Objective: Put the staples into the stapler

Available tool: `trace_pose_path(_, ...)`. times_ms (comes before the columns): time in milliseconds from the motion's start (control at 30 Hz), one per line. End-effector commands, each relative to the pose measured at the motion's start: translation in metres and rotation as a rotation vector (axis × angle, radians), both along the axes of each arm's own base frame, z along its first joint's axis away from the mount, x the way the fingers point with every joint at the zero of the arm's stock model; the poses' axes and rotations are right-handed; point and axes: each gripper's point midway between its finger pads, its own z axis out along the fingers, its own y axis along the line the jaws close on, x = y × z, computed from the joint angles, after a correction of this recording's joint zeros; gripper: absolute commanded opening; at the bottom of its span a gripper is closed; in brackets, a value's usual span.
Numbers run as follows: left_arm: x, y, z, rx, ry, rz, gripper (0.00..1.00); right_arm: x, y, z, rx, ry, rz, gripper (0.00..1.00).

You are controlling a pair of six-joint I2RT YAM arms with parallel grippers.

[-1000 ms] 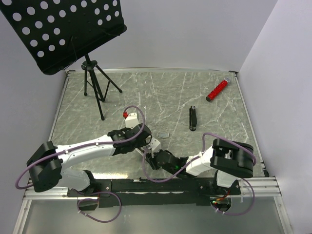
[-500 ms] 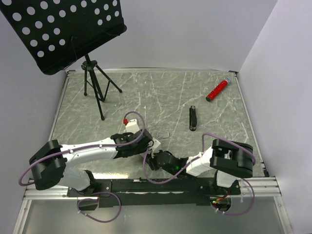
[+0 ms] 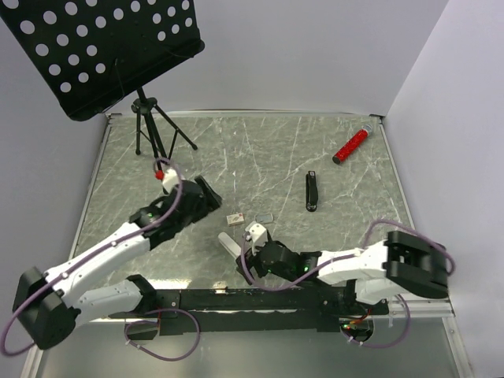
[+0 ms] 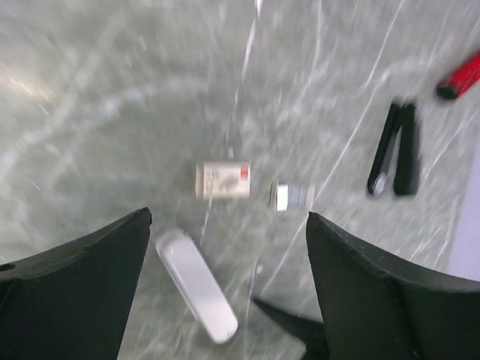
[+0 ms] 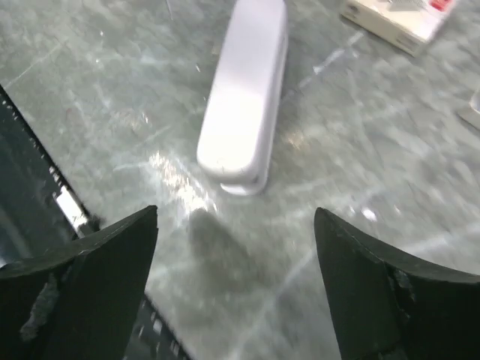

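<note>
The staples are in the middle of the table (image 3: 331, 236), nearer its front edge. They are a cream cardboard box (image 3: 234, 217) with red print, lying flat, and a small greyish tray piece (image 3: 263, 216) just beside it on the right, not touching it. As the tray piece lies outside the box, I judge it is ready to be picked up alone.

A black object lies farther right, well apart from both. In the left wrist view it looks like two black arms side by side, perhaps folded open, but the blur does not let me be sure.

The stapler, a white rounded bar (image 3: 230, 246), lies near the box, toward the robot. The right gripper (image 3: 250, 250) is just above it, its fingers spread wide and holding nothing. The left gripper (image 3: 206, 195) hangs left of the box, also spread wide and empty. Both point toward the staples, so either could probably reach them.

By count there are one stapler, one box, one tray piece, one black object, one red cylinder (image 3: 351, 145) at the far right, and one music stand (image 3: 102, 47) at the far left.
</note>
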Motion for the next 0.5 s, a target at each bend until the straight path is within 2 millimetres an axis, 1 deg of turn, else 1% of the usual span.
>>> trace_pose_path(0, 0.019, 0.033, 0.031, 0.05, -0.113, 0.023, 0.9, 0.001, -0.018, 0.025, -0.089, 0.079, -0.058, 0.93)
trace_pose_path(33, 0.022, 0.043, 0.035, 0.092, -0.137, 0.031, 0.94, 0.0, -0.025, 0.029, -0.145, 0.115, -0.071, 0.93)
trace_pose_path(100, 0.024, 0.057, 0.046, 0.127, -0.185, 0.051, 0.96, 0.0, -0.029, 0.037, -0.18, 0.137, -0.083, 0.92)
trace_pose_path(133, 0.024, 0.064, 0.05, 0.17, -0.209, 0.047, 0.99, -0.001, -0.02, 0.051, -0.165, 0.156, -0.057, 0.91)
trace_pose_path(167, 0.025, 0.074, 0.059, 0.191, -0.249, 0.073, 0.99, -0.003, -0.029, 0.048, -0.221, 0.187, -0.063, 0.9)
trace_pose_path(200, 0.026, 0.078, 0.066, 0.207, -0.282, 0.082, 0.99, -0.003, -0.029, 0.048, -0.248, 0.21, -0.065, 0.9)
trace_pose_path(233, 0.025, 0.084, 0.071, 0.246, -0.311, 0.076, 0.99, -0.003, -0.018, 0.063, -0.226, 0.226, -0.046, 0.89)
trace_pose_path(267, 0.024, 0.093, 0.079, 0.264, -0.35, 0.104, 0.99, -0.006, -0.025, 0.061, -0.277, 0.255, -0.049, 0.87)
trace_pose_path(300, 0.023, 0.098, 0.084, 0.281, -0.375, 0.111, 0.99, -0.005, -0.023, 0.057, -0.312, 0.277, -0.05, 0.85)
trace_pose_path(333, 0.022, 0.103, 0.097, 0.298, -0.43, 0.112, 0.99, -0.002, -0.015, 0.069, -0.31, 0.28, -0.041, 0.83)
trace_pose_path(367, 0.022, 0.11, 0.097, 0.327, -0.446, 0.133, 0.99, -0.004, -0.019, 0.068, -0.356, 0.302, -0.039, 0.81)
trace_pose_path(400, 0.021, 0.114, 0.1, 0.337, -0.468, 0.14, 0.99, -0.003, -0.019, 0.061, -0.404, 0.317, -0.043, 0.8)
trace_pose_path(433, 0.02, 0.118, 0.111, 0.351, -0.519, 0.145, 0.99, 0.002, -0.008, 0.073, -0.394, 0.309, -0.04, 0.79)
trace_pose_path(467, 0.019, 0.123, 0.11, 0.367, -0.532, 0.157, 1.0, 0.004, -0.006, 0.067, -0.43, 0.318, -0.042, 0.76)
